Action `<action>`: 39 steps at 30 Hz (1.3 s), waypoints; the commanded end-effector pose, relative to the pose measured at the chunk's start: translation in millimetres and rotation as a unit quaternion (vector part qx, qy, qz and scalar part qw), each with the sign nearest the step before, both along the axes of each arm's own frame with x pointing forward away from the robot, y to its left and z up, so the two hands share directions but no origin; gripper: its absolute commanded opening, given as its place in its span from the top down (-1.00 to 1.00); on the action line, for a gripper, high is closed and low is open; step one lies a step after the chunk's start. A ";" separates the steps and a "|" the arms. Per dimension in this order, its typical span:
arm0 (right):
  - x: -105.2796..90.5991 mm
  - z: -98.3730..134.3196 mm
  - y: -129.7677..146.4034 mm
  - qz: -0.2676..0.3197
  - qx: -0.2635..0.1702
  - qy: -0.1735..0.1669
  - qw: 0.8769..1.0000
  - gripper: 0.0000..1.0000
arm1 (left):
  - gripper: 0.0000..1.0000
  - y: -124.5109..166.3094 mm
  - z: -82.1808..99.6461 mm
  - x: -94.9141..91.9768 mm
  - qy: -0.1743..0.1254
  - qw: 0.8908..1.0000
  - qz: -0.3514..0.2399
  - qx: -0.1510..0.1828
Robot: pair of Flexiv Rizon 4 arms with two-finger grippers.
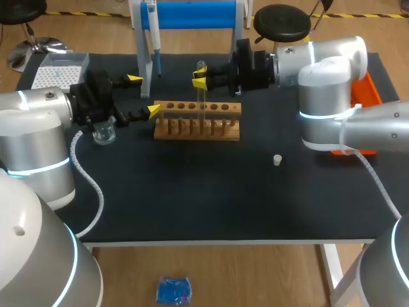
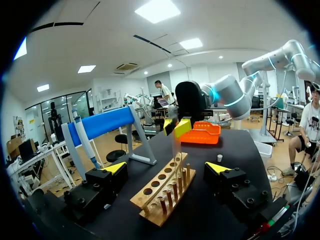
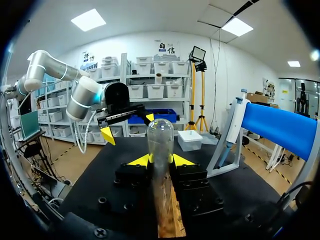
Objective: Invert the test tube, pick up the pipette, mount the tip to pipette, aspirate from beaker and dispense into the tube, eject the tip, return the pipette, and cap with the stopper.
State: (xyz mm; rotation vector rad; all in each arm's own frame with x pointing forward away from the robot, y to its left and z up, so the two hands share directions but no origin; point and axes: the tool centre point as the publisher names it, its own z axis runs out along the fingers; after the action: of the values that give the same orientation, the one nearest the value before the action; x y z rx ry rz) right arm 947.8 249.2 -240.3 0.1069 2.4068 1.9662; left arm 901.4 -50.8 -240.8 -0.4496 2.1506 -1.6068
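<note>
my right gripper (image 1: 200,79) was clamped on the test tube (image 1: 202,96), long axis vertical, directly over the wooden rack (image 1: 198,131). my left gripper (image 1: 144,94), fingers apart and empty, sat at the rack's left end, farther off.

Test tube (image 3: 160,165) in right gripper (image 3: 160,160)

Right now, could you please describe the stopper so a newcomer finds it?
Find the wooden rack mid-table. Off its right end, nearer the table's front edge, sits the stopper: the only small white plug, alone on the black mat.
</note>
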 end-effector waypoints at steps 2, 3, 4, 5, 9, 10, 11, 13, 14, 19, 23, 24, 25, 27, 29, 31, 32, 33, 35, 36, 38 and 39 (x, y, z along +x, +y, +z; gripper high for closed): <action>-2.2 6.4 -3.8 -0.003 0.001 -0.001 1.000 1.00 | -1.00 -0.8 -0.6 -0.3 -0.001 1.000 0.001 0.000; -2.3 7.0 -4.1 -0.003 0.002 0.000 1.000 1.00 | -1.00 -0.8 -0.6 -0.3 -0.001 1.000 0.001 0.000; -2.3 7.8 -4.4 -0.004 0.002 -0.001 1.000 1.00 | -1.00 -0.8 -0.6 -0.3 -0.001 1.000 0.001 0.000; -2.5 8.5 -4.8 -0.004 0.003 -0.001 1.000 1.00 | -1.00 -0.8 -0.6 -0.3 -0.001 1.000 0.001 0.000; -3.3 10.9 -5.5 -0.006 0.006 0.002 1.000 1.00 | -1.00 -0.8 -0.6 -0.3 -0.001 1.000 0.001 0.000; -3.8 11.6 -5.6 -0.006 0.006 0.002 1.000 1.00 | -1.00 -0.8 -0.6 -0.3 -0.001 1.000 0.001 0.000; -4.4 12.6 -5.7 -0.006 0.007 0.003 1.000 1.00 | -1.00 -0.8 -0.6 -0.3 -0.001 1.000 0.001 0.000; -5.1 14.0 -5.7 -0.006 0.008 0.003 1.000 1.00 | -1.00 -0.8 -0.6 -0.3 -0.001 1.000 0.001 0.000; -5.3 14.8 -5.8 -0.006 0.009 0.004 1.000 1.00 | -1.00 -0.8 -0.6 -0.3 -0.001 1.000 0.001 0.000; -7.8 23.7 -5.8 -0.006 0.012 0.004 1.000 1.00 | -1.00 -0.8 -0.6 -0.3 -0.001 1.000 0.001 0.000; -9.4 31.2 -6.8 -0.007 0.012 0.001 1.000 1.00 | -1.00 -0.8 -0.6 -0.3 -0.001 1.000 0.001 0.000; -10.3 34.0 -7.4 -0.008 0.011 0.001 1.000 1.00 | -1.00 -0.8 -0.6 -0.3 -0.001 1.000 0.001 0.000; -11.3 36.4 -7.6 -0.009 0.008 -0.003 1.000 1.00 | -1.00 -0.8 -0.6 -0.3 -0.001 1.000 0.001 0.000; -13.6 43.0 -8.1 -0.009 0.006 -0.001 1.000 1.00 | -1.00 -0.8 -0.6 -0.3 -0.001 1.000 0.001 0.000; -15.8 50.3 -8.9 -0.010 0.005 0.000 1.000 1.00 | -1.00 -0.8 -0.6 -0.3 -0.001 1.000 0.001 0.000; -18.0 57.3 -9.9 -0.012 0.000 0.003 1.000 1.00 | -1.00 -0.8 -0.6 -0.3 -0.001 1.000 0.001 0.000; -19.3 61.3 -10.3 -0.013 0.000 0.005 1.000 1.00 | -1.00 -0.8 -0.6 -0.3 -0.001 1.000 0.001 0.000; -20.9 65.1 -10.9 -0.014 -0.002 0.006 1.000 1.00 | -1.00 -0.8 -0.6 -0.3 -0.001 1.000 0.001 0.000; -24.3 73.3 -11.8 -0.015 -0.001 0.012 1.000 1.00 | -1.00 -0.8 -0.6 -0.3 -0.001 1.000 0.001 0.000; -24.3 73.3 -11.8 -0.015 -0.001 0.012 1.000 1.00 | -1.00 -0.8 -0.6 -0.3 -0.001 1.000 0.001 0.000; -24.3 73.3 -11.8 -0.015 -0.001 0.012 1.000 1.00 | -1.00 -0.8 -0.6 -0.3 -0.001 1.000 0.001 0.000; -24.3 73.3 -11.8 -0.015 -0.001 0.012 1.000 1.00 | -1.00 -0.8 -0.6 -0.3 -0.001 1.000 0.001 0.000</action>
State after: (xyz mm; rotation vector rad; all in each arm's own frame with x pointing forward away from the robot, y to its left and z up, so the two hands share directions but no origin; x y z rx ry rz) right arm 927.0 240.5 -169.3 0.1612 2.4056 1.9678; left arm 901.4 -50.8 -240.8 -0.4496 2.1507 -1.6069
